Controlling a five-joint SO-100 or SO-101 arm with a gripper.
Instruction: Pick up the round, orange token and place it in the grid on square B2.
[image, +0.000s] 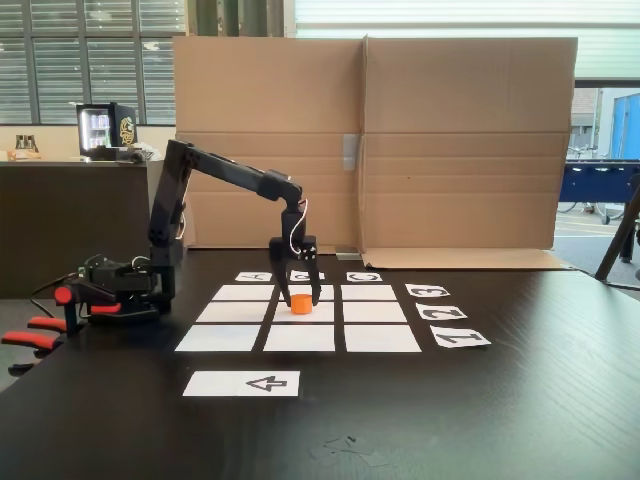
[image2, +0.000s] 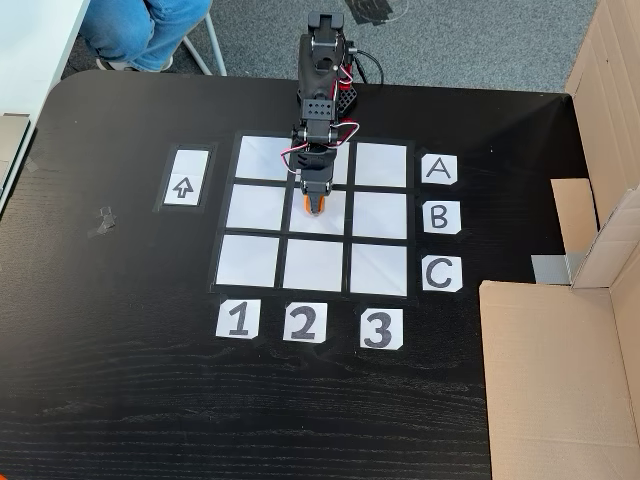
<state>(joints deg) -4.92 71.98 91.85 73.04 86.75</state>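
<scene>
The orange token (image: 301, 304) stands on the grid's centre square, B2 (image: 322, 314), toward its edge on the A-row side. From above, the token (image2: 316, 206) peeks out under the gripper on that same square (image2: 318, 226). My gripper (image: 299, 298) points straight down, gripping, one finger on either side of the token and the tips close to the paper. The black arm reaches in from the left in a fixed view (image: 230, 175). The grid (image2: 248, 258) is nine white rectangles with dark gaps.
A white arrow card (image: 242, 383) lies in front of the grid. Letter cards A, B, C (image2: 441, 216) and number cards (image2: 302, 322) line two sides. A tall cardboard wall (image: 450, 150) stands behind. A second device with red handles (image: 60, 300) sits at the left. A seated person's legs (image2: 140, 30) show beyond the table.
</scene>
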